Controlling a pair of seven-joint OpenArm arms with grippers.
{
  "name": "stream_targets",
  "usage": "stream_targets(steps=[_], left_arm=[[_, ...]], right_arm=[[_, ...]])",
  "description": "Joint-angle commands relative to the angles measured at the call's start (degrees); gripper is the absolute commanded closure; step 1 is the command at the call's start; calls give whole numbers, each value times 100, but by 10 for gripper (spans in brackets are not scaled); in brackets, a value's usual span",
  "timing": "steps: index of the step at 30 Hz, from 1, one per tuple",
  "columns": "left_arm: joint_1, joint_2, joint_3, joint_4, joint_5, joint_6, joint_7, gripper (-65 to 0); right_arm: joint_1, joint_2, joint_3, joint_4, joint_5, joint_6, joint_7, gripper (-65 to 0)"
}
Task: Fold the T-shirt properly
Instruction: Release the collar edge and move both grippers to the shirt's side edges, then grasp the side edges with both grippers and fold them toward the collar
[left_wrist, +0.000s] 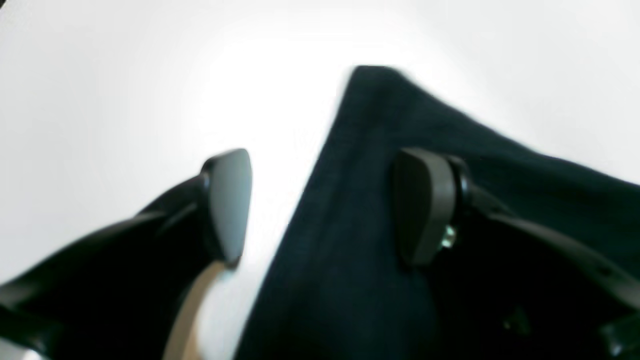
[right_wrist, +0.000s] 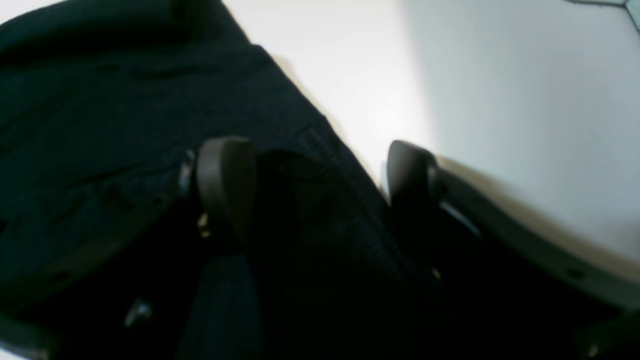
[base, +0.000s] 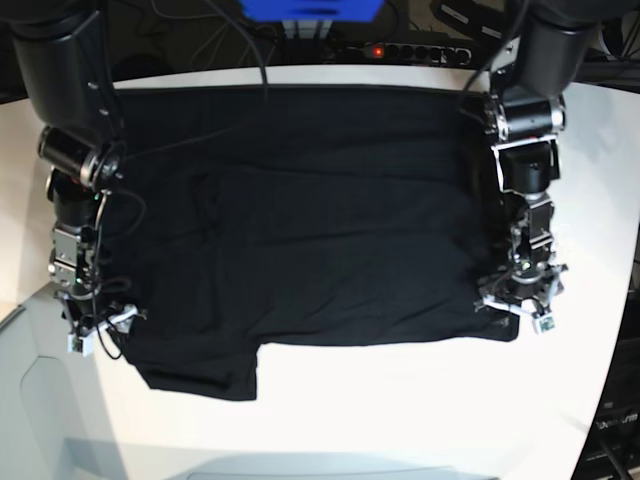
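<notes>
T-shirt (base: 320, 220): black fabric spread flat over most of the white table (base: 400, 400), wrinkled in the middle; one sleeve juts out at the near edge toward the base view's left.

Table: white and bare along the near edge in the base view; both wrist views show the same pale surface beside the dark cloth.

Left pincer (left_wrist: 322, 205): jaws wide apart and holding nothing. In the left wrist view one finger (left_wrist: 227, 200) stands over bare table and the other over the cloth, so the pincer straddles the edge of the shirt. In the base view it sits at the near corner of the shirt on that view's right (base: 522, 295).

Right pincer (right_wrist: 320, 190): jaws wide apart and holding nothing. In the right wrist view one finger (right_wrist: 225, 185) is over the black fabric, the other at the stitched hem where cloth meets table. In the base view it sits at the shirt's edge on that view's left (base: 100, 325), just beside the sleeve.

Contact: whether either pincer touches the fabric cannot be told; the wrist views are blurred.

Arms: both reach down along the two side edges of the shirt, well apart from one another.

Background: dark cables and a blue box (base: 310, 8) lie beyond the far edge of the table.
</notes>
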Motion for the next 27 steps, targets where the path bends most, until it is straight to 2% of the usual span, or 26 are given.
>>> stream_targets(steps=[1, 10, 12, 14, 17, 18, 24, 27], left_arm=[[-266, -40, 11, -33, -4, -12, -108, -429], [-337, -49, 776, -288, -31, -12, -169, -412], [-284, -32, 767, -288, -39, -12, -161, -343], [-196, -23, 732, -288, -48, -12, -169, -223], [-170, -14, 732, -297, -48, -12, -169, -36], [-126, -14, 723, -297, -48, 5, -161, 0], [-20, -23, 714, -226, -57, 5, -187, 0], [77, -23, 714, 108, -57, 32, -161, 0]], right_arm=[[160, -1, -7, 67, 21, 10, 17, -415], [-60, -62, -16, 67, 21, 10, 17, -410], [-104, -62, -16, 67, 21, 10, 17, -409], [-113, -62, -16, 67, 21, 10, 17, -393], [-122, -53, -25, 67, 12, 36, 0, -312], [-122, -53, -25, 67, 12, 45, -18, -272], [-122, -53, -34, 85, 12, 45, -26, 0], [-113, -53, -34, 94, 12, 54, -18, 0]])
